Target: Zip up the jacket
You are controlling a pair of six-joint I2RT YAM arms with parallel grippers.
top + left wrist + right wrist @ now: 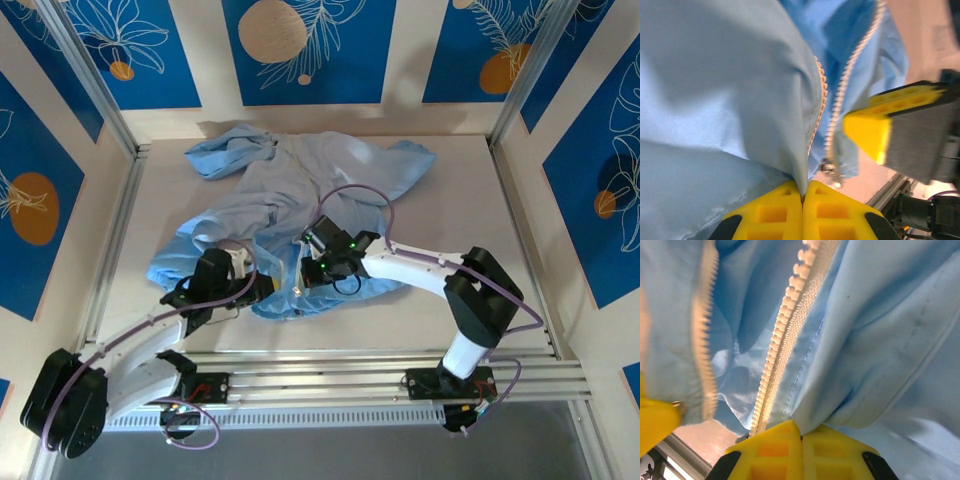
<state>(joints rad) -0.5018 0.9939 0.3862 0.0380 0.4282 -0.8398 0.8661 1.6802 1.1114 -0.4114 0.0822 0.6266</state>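
The light-blue jacket (300, 190) lies crumpled on the table, its hem toward the arms. My left gripper (262, 287) and right gripper (305, 275) meet at the near hem, close together. In the left wrist view the left gripper (803, 187) is shut on a fold of jacket fabric (715, 100) beside a row of zipper teeth (819, 100). A metal slider (832, 170) hangs at the foot of the other row. In the right wrist view the right gripper (801, 429) is shut on jacket fabric (890, 340) next to a zipper row (782, 335). The two zipper rows are apart.
The beige table (470, 200) is bare to the right of the jacket. Aluminium rails (380, 375) run along the near edge, metal posts stand at the corners, and blue patterned walls (300, 50) close in the sides. The right gripper's yellow finger (875, 125) sits close to the left one.
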